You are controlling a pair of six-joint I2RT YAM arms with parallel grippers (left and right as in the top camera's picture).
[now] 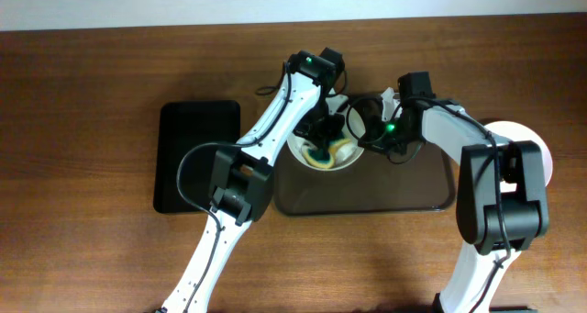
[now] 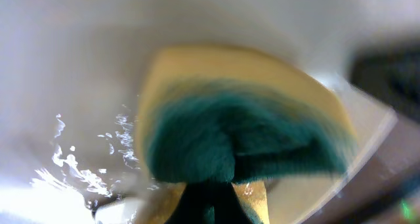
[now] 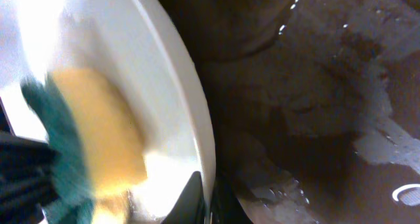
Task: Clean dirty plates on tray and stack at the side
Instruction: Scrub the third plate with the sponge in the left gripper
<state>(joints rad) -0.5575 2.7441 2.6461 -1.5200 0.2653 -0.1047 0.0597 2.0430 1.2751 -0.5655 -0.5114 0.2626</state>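
Up at 10 o'clock on the glossy dark-brown rectangular tray [image 1: 404, 189], our left gripper [image 1: 323, 131] clamps a yellow-green sponge [image 2: 243, 138] onto 1 small round white plate [image 1: 301, 153]; right gripper [image 1: 365, 134] pinches its rim.

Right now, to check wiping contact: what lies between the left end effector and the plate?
A yellow-and-green sponge, held against the white plate; the left wrist view shows it, though blurred.
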